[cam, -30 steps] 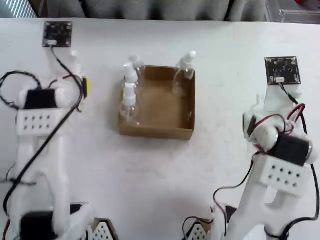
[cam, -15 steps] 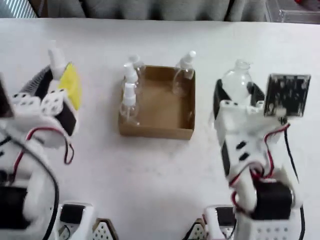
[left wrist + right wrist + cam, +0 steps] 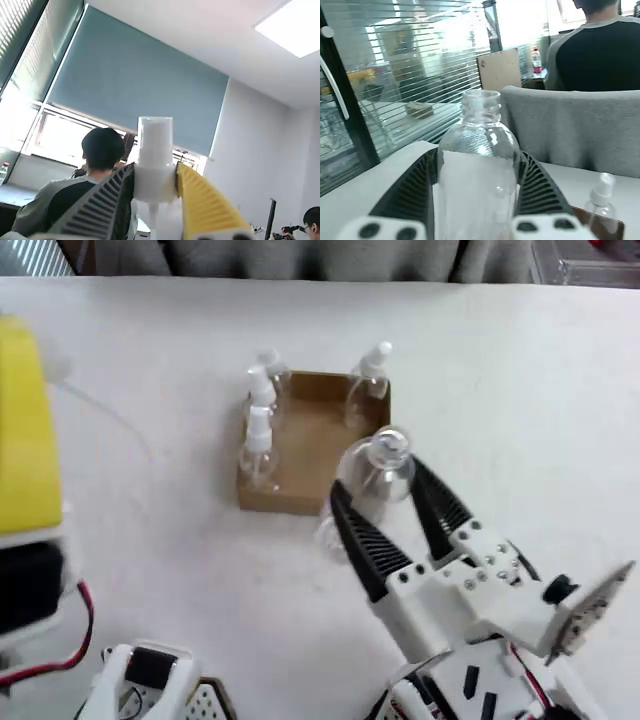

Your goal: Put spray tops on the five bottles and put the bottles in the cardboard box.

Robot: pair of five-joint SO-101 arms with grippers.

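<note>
White table (image 3: 500, 360) is seen from above. At the left, the left gripper (image 3: 154, 182) has been lifted from the tabletop within the last second and is now raised high. The top (image 3: 155, 135) is clamped upright by its collar between the black and yellow jaws, which are closed snugly on it.

In the middle, the box (image 3: 300, 502) is left where it was, and four capped bottles (image 3: 259, 445) are stood inside it, three along its left wall and one at the far right corner.

At the right, the right gripper (image 3: 375, 485) has likewise been raised and swung inward from beside the box. Its jaws are held partly apart around the bottle (image 3: 385, 448), which is gripped upright with its neck bare, above the box's near right corner.

Both parts being lifted together, the last capping is judged to be about to start; only this fifth bottle remains to be boxed.
</note>
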